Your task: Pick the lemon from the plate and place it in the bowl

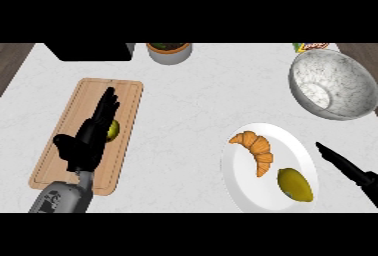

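On the white plate (240,185): lemon (294,184) beside a croissant (255,150) | right hand (347,168) just right of plate, fingers straight, holding nothing | bowl (331,84) beyond plate, apart | left hand (90,135) flat, fingers relaxed, over cutting board (63,142), partly covering a small green fruit (112,131)

White counter (192,105) bears board (66,165), plate (240,185), bowl (351,112)

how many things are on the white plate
2: a croissant on the upper left part of the plate, and a lemon toward its lower right. Nothing seems hidden there.
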